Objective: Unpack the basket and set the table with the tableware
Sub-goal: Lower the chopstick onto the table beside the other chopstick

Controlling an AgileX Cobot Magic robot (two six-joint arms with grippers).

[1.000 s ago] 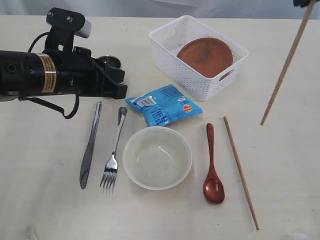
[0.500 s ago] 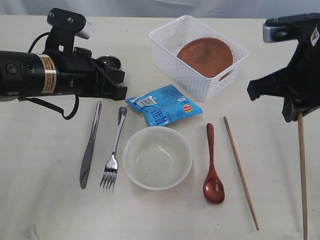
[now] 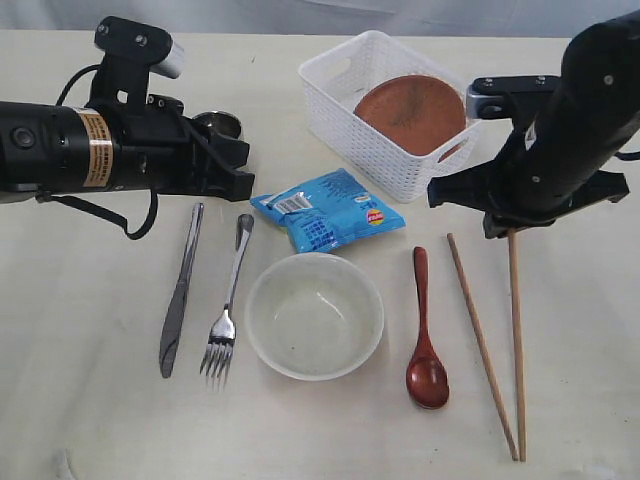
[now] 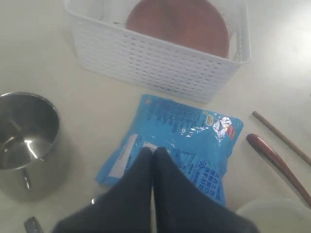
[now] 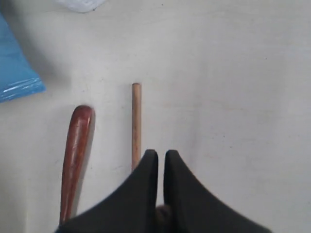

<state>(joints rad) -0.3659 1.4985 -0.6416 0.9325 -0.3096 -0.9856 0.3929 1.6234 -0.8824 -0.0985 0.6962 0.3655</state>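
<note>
What's half-seen around the table

The steel cup [image 3: 218, 122] shows much of its open mouth behind the left arm [image 3: 90, 150], which itself runs off the picture's side. The outer chopstick [image 3: 516, 340] loses its top end beneath the right arm [image 3: 560, 140]. The brown plate [image 3: 412, 112] has its near edge screened by the basket [image 3: 370, 150] wall. From the left wrist, the bowl [image 4: 277, 218] is a clipped corner, the spoon [image 4: 274, 160] runs out of frame, and a metal scrap [image 4: 32, 224] there is unidentifiable.

White basket [image 3: 370, 150] holding brown plate [image 3: 412, 112], cream bowl [image 3: 314, 315], red-brown spoon [image 3: 423, 320], chopsticks [image 3: 483, 340] alongside
</note>
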